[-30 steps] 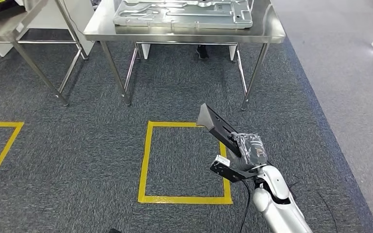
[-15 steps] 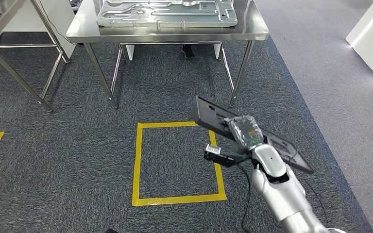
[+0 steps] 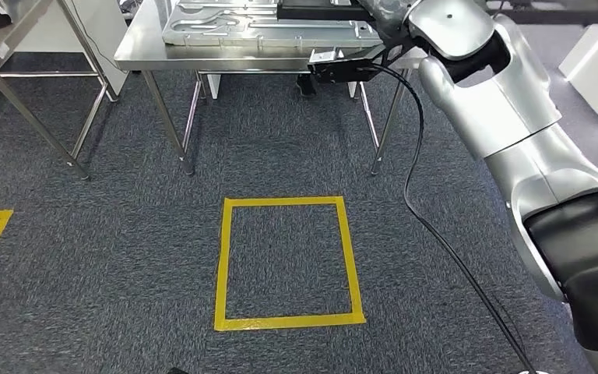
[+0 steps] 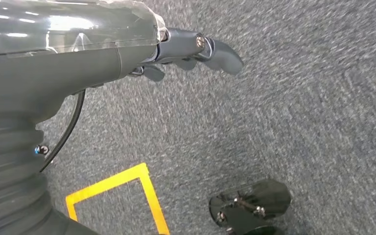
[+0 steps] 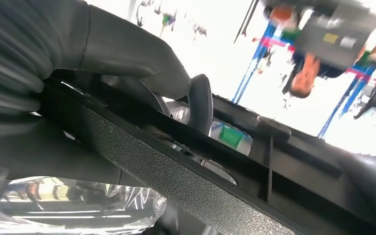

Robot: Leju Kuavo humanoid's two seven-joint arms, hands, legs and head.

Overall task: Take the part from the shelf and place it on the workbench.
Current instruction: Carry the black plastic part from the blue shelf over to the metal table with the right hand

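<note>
The right arm reaches up and forward to the steel desk (image 3: 148,54) at the top of the head view, its silver shell filling the right side of that picture. The right hand (image 5: 127,68) holds the black part (image 5: 215,196): in the right wrist view the thick grey thumb (image 5: 200,105) lies curled over the part's ribbed upper side while the textured edge of the part runs across below it, so the fingers are clamped on the part. In the head view the part (image 3: 319,9) shows as a dark flat piece at the far edge of the picture, above the desk and over the grey metal plate (image 3: 233,27) that lies on it; whether it touches the plate cannot be told. A small black bracket with a white label (image 3: 335,66) sits under the wrist, and a black cable (image 3: 436,234) hangs from it down past the desk's legs toward the floor.

The left hand (image 4: 176,49) hangs over the grey carpet (image 4: 298,122), its dark fingers (image 4: 220,54) loosely curled and holding nothing. A square of yellow tape (image 3: 284,261) is marked on the carpet in front of the desk, and a second steel desk (image 3: 0,39) stands at the left
</note>
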